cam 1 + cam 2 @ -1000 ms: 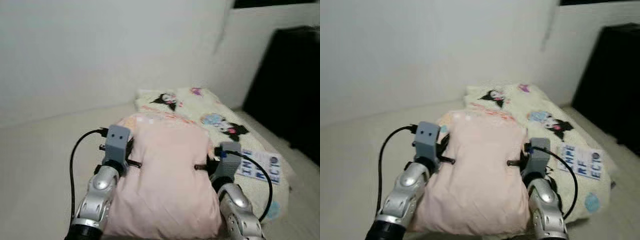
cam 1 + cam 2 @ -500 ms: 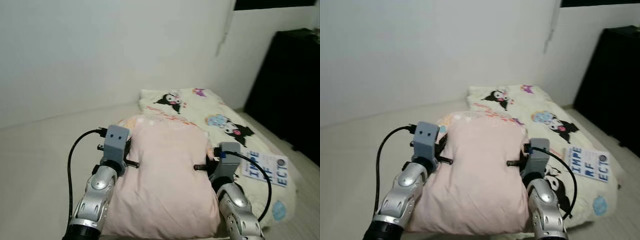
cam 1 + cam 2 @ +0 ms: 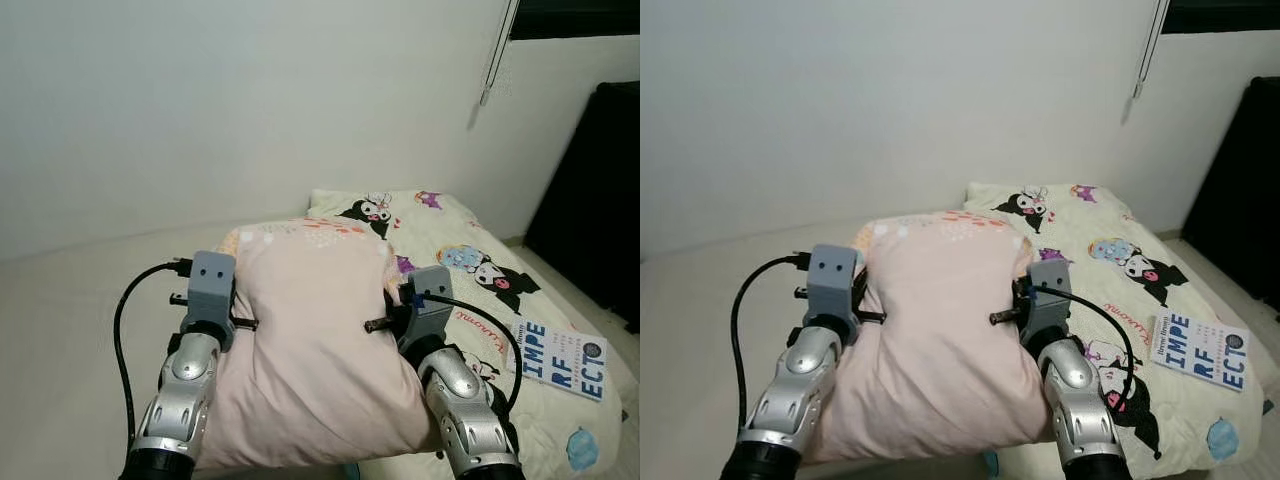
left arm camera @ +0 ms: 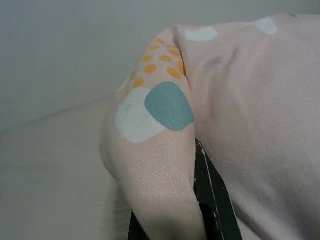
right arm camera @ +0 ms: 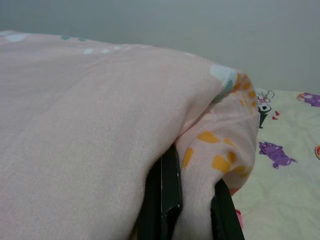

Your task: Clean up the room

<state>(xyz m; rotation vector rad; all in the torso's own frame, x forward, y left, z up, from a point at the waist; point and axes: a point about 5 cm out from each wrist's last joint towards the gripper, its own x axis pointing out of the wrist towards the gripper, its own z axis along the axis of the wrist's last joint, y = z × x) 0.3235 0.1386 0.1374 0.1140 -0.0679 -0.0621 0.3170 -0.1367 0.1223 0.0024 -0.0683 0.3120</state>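
Carried a large pink pillow [image 3: 310, 340] in front of the body, clamped between both arms. Left end effector [image 3: 243, 322] pinched shut on the pillow's left edge, right end effector [image 3: 372, 324] pinched shut on its right edge; fabric folded between the black fingers [image 5: 165, 200] in both wrist views. Pillow held in the air, above the near end of the mattress [image 3: 470, 270] with the cartoon-print sheet, not yet resting on it.

Compared with a second ago, whole view shifted: mattress now closer and more to the right, blur gone, more of the book [image 3: 560, 360] on the sheet visible. Read as a move of the camera with the body, so an approach toward the bed. Grip on the pillow unchanged through it. Probably next: setting the pillow down at the far end, near the wall.
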